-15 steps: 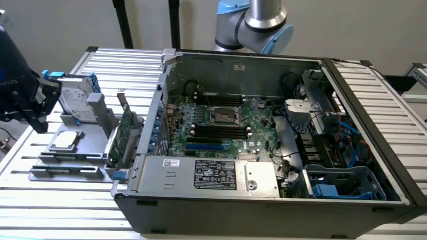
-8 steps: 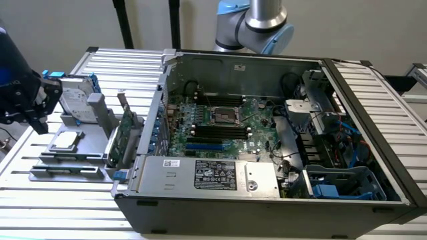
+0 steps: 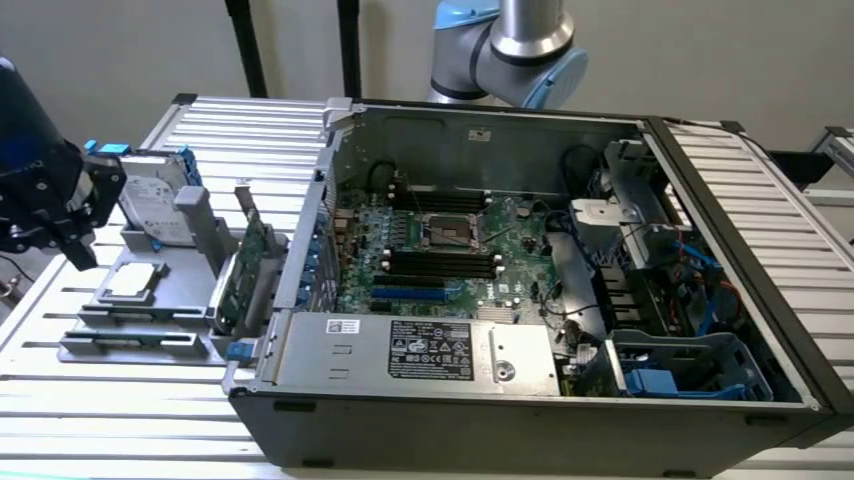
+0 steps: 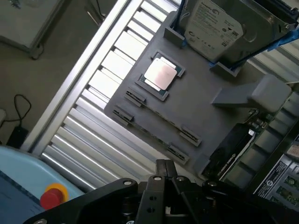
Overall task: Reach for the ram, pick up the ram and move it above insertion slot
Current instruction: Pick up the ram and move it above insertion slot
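1. One slatted metal surface carries everything you are working with.
2. Your open computer case takes up most of it, from the middle to the surface's edge on the exterior view's right. Its motherboard faces up.
3. A grey fixture lies just beside the case, toward the surface's edge on the exterior view's left.
4. At the fixture's far end a silver hard drive leans upright. A green expansion card stands on edge between the fixture and the case wall.
5. Your claw hangs over that same left edge of the surface, above the fixture and apart from it. In the wrist view the claw has its fingers pressed together with nothing between them.
6. The ram stands on edge in the fixture's outermost long holder and shows as a thin dark strip between two end clips. In the exterior view the ram is at the fixture's end closest to the surface's near edge, and nothing touches it.
7. The insertion slot is one of several parallel black sockets on the motherboard inside the case, well apart from your claw.
8. A square silver processor chip lies flat on the fixture, between the hard drive and the ram's holder.
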Tool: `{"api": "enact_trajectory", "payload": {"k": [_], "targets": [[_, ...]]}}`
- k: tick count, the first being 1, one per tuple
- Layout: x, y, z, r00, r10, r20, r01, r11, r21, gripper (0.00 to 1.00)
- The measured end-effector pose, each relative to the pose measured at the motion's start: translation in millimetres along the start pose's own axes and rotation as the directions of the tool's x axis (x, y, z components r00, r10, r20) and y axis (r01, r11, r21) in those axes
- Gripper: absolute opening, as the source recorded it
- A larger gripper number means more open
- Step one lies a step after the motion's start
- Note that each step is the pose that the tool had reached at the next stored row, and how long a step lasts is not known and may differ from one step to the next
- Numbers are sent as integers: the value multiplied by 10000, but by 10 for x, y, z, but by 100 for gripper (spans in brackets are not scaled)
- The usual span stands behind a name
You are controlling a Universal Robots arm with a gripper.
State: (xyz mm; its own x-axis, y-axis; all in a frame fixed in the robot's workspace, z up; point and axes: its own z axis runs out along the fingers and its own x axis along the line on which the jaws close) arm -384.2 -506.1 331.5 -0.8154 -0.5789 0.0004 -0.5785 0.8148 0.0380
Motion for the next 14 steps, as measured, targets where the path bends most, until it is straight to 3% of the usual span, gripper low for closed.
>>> {"api": "enact_trajectory", "payload": {"k": [4, 8, 11, 14], "targets": [[0, 0, 7, 9974, -723, -23, 723, 9974, 1, 11], [0, -1, 14, 9894, -1448, -50, 1448, 9895, 0, 11], [0, -1, 19, 9800, -1990, -69, 1990, 9800, -2, 11], [0, -1, 25, 9642, -2651, -94, 2651, 9642, -7, 11]]}}
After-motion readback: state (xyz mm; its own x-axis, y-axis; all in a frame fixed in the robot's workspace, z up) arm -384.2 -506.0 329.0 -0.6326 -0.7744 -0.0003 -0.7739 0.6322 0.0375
